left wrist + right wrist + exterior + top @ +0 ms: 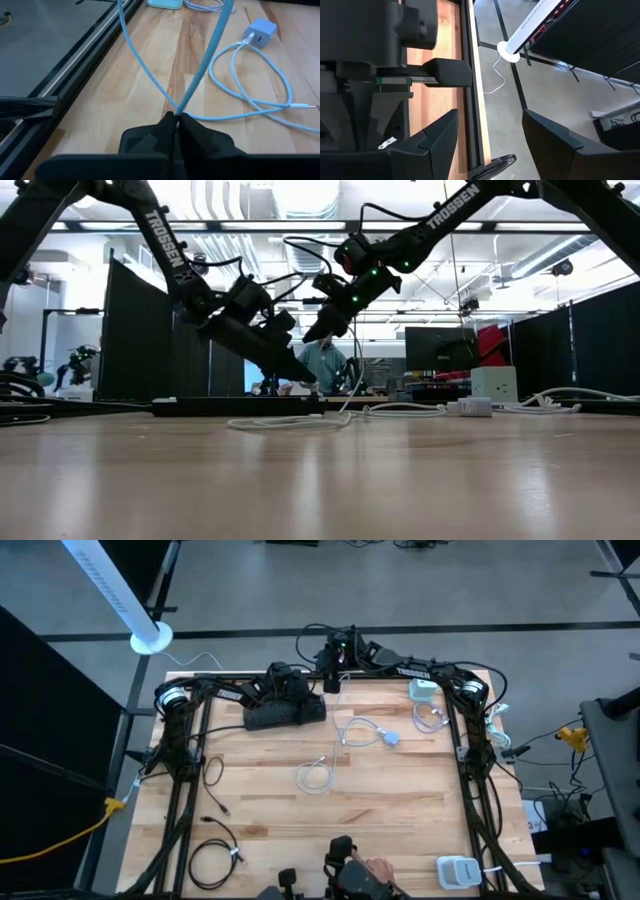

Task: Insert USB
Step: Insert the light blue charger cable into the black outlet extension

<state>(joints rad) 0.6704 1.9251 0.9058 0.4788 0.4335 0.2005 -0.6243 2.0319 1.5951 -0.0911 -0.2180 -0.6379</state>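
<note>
USB cable (200,75), arms marked TROSSEN (left claw (176,120) pinching)

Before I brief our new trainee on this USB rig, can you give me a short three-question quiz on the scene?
1. True or false: the left gripper is shut on the light blue cable.
2. Where does the white charger block lie: on the table or in a gripper?
3. The right gripper stands: A) open, B) shut on a plug.

Key: 1 true; 2 on the table; 3 A.
</note>
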